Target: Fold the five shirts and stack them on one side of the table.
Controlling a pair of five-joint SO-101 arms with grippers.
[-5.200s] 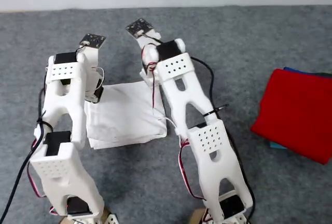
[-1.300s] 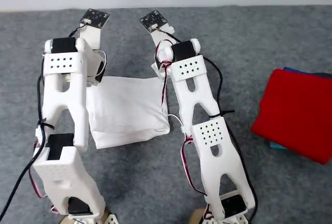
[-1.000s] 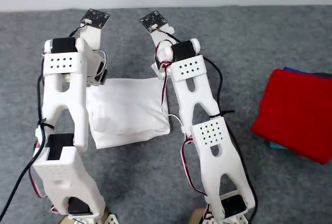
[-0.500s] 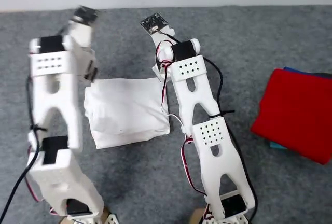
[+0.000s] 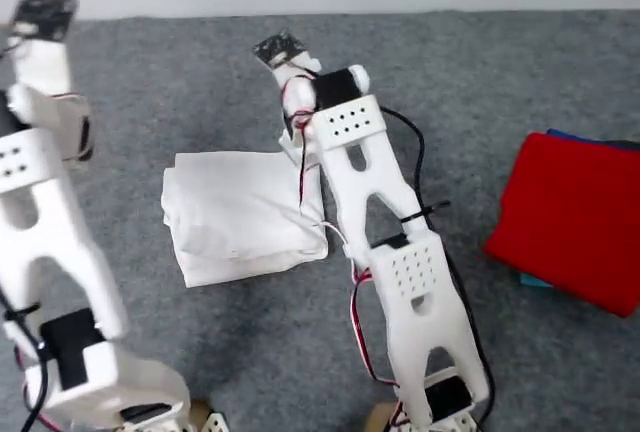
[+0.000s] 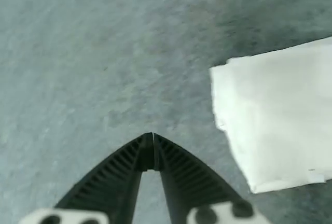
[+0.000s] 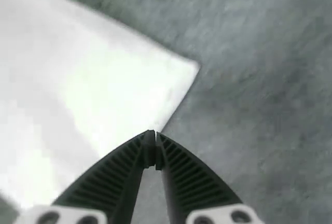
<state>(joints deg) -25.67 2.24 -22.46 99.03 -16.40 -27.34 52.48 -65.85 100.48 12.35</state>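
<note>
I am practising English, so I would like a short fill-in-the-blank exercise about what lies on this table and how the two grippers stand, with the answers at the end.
1. The folded shirt in the middle of the table is ___ in colour.
2. The stack at the table's right edge has a ___ shirt on top.
3. The left gripper and the right gripper both have jaws that are ___.

Missing words: white; red; shut.

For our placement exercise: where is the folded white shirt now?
In the high view, the white shirt lies between the left arm and right arm, left of the red stack.
</note>
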